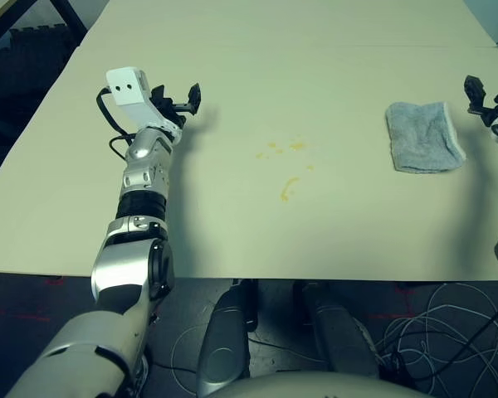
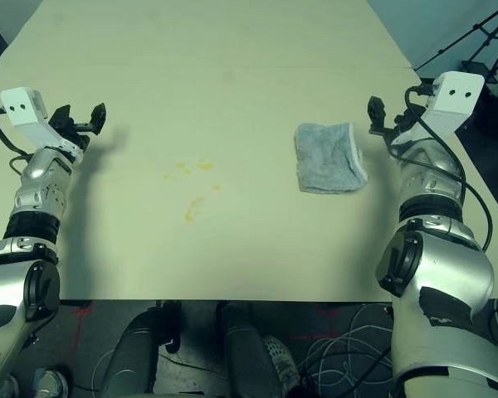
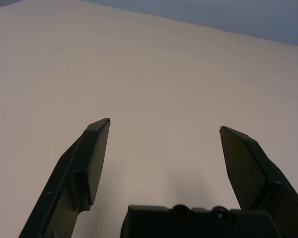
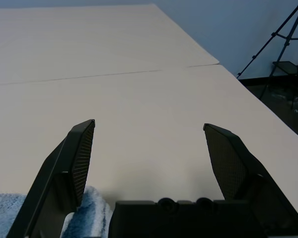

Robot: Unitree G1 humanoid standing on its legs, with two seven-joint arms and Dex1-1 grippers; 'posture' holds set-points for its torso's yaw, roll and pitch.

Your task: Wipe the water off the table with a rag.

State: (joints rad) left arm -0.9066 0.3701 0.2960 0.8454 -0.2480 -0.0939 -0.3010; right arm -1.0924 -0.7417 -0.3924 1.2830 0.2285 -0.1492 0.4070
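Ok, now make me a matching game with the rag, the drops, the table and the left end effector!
1. rag
2. yellow-orange drops
3. table
4. left end effector

A. pale beige
B. open, holding nothing
C. light grey, nearer the right arm
D. between the rag and the left arm

1-C, 2-D, 3-A, 4-B

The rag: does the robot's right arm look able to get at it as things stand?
Probably yes. The rag lies flat on the table, just inward of the right gripper, whose fingers stand open and empty. Nothing visible lies between them or covers the cloth.
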